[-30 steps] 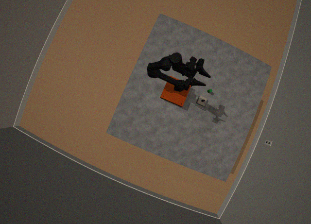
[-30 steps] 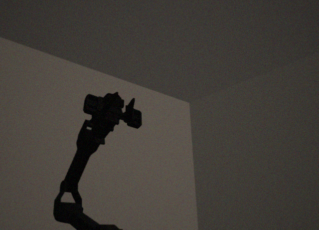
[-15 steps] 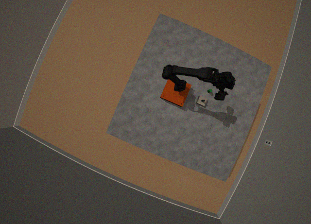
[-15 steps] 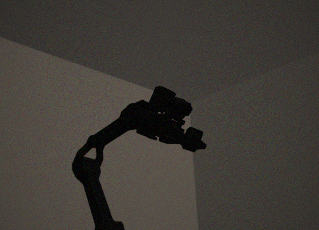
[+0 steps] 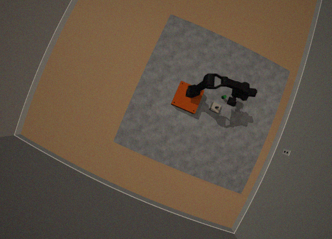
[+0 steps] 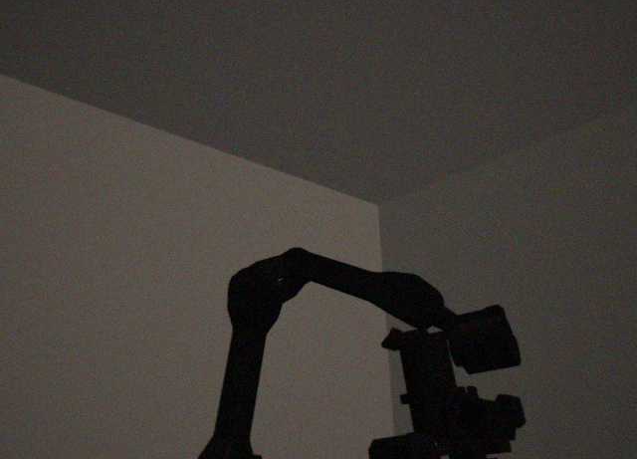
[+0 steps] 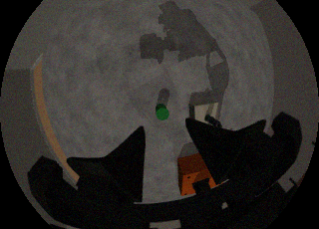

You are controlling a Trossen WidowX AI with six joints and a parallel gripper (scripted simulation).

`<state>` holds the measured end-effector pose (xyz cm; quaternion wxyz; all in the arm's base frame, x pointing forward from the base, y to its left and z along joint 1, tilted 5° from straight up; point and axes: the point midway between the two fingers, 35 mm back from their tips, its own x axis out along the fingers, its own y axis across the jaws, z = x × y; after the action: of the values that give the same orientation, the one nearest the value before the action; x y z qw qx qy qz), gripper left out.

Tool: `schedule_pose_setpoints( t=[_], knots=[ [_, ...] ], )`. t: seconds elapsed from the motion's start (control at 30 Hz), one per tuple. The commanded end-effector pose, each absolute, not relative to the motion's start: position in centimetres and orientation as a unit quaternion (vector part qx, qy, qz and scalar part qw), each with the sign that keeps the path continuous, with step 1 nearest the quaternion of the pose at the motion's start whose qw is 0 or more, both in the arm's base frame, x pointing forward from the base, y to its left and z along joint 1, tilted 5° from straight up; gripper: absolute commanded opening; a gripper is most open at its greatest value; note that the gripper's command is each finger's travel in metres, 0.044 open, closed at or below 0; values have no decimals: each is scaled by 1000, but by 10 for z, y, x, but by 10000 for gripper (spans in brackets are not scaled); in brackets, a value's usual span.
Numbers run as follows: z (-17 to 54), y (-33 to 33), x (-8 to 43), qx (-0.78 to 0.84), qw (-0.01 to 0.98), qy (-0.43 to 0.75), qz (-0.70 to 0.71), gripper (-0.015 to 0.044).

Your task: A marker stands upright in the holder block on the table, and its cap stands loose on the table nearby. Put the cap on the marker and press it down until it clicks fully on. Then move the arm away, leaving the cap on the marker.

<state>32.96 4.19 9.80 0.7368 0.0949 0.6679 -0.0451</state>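
1. You had not yet picked up the cap [image 5: 223,96]: in the top view the small green piece stood loose on the grey mat [image 5: 187,156], free of the arm.
2. The gripper [image 7: 163,143] hung above the cap, fingers partly spread and pinching nothing. In the wrist view the cap showed in the gap between the two dark fingers, apart from both.
3. The holder block [image 5: 216,107] sat just beside the cap on the mat, with a dark spot at its middle that I took for the marker [image 5: 216,107] seen end-on; it bore no cap.
4. The arm reached out from its orange base plate [image 5: 182,98] toward both items, so the approach looked nearly finished, though the exterior view showed only the arm's silhouette and none of the table.
5. My judgement: almost everything remained for you. You still needed to lower onto the cap, grip it, lift it, line it up over the marker, press until seated, let go and retreat.
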Motion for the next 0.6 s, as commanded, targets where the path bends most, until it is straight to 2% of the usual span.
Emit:
schedule_pose_setpoints(
  t=[0.0,0.57],
  knots=[
    [71,47,319,105,694,710,-58,243],
    [20,46,315,105,693,711,-58,243]
  ],
)
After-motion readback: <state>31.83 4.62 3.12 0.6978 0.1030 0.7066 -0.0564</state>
